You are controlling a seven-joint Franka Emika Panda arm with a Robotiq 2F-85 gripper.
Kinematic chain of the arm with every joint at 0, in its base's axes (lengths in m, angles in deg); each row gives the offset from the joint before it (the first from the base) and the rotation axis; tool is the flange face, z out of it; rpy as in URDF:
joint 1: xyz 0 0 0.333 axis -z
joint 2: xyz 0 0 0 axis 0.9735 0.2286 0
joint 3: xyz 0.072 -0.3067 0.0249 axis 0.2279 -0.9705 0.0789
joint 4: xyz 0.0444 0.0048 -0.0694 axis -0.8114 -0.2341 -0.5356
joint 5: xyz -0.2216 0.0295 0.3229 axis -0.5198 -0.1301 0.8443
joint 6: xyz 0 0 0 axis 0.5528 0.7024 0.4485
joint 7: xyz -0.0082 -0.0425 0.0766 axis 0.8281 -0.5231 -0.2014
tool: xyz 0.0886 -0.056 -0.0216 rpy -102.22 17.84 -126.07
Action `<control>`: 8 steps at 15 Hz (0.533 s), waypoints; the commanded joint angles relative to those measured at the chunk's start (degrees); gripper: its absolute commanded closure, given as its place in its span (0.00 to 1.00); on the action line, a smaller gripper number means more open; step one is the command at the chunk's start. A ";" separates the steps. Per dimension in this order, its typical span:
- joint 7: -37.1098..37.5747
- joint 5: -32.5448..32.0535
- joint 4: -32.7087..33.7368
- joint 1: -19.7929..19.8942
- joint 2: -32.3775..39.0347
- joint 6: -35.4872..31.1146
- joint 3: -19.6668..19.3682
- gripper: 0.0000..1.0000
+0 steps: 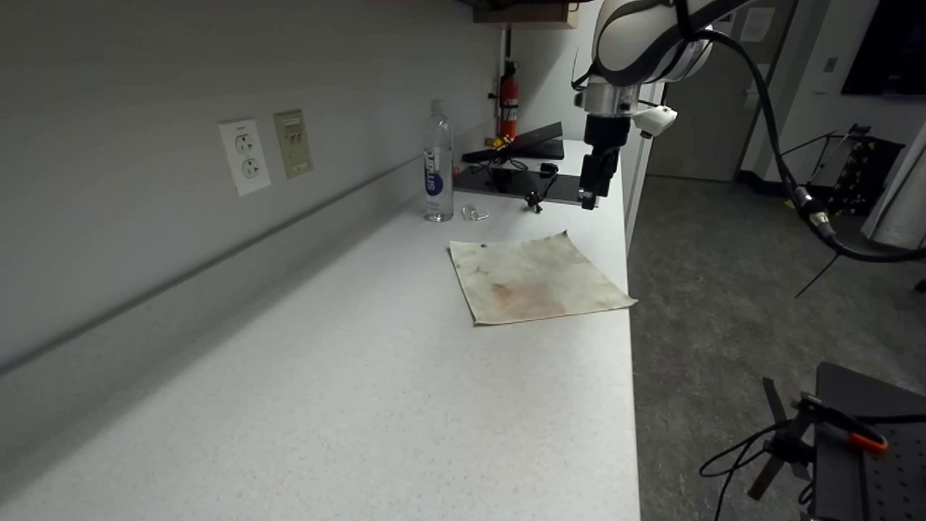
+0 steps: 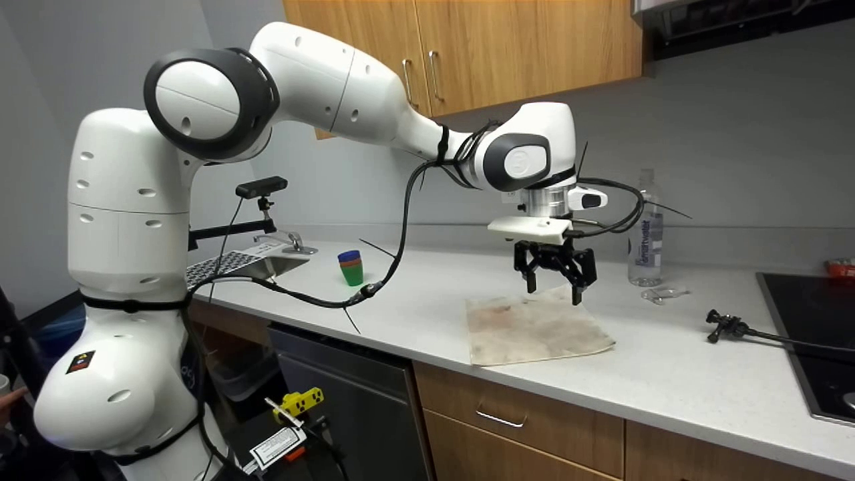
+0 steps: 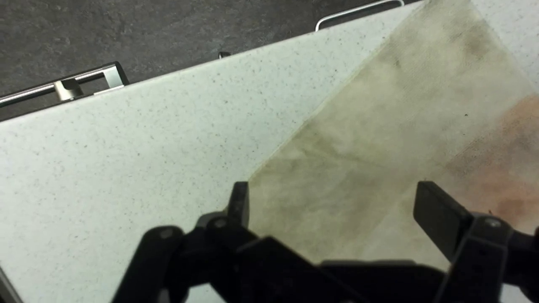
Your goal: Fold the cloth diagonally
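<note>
Cloth [image 2: 534, 331], cream and stained, lies unfolded on the speckled countertop [image 1: 405, 405] beneath the Robotiq gripper [image 2: 554, 292], whose fingers [image 3: 442, 219] hang apart, holding nothing — taking a corner is the step, I'd judge, calling next for descent and pinch.

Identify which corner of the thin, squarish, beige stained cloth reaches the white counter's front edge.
The cloth's front corner farther from the black, glossy cooktop: its tip alone gets there; the other three lie farther in on the counter.

Wrist view crops the cloth [image 3: 400, 139]; end effector [image 3: 333, 189] hides part.
</note>
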 commanded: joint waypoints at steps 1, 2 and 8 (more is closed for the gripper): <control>2.19 -0.39 1.10 0.82 3.84 -6.95 0.77 0.00; 2.60 -0.73 1.02 0.78 4.77 -8.75 0.75 0.00; 5.26 -2.27 0.10 1.17 7.54 -14.74 0.67 0.00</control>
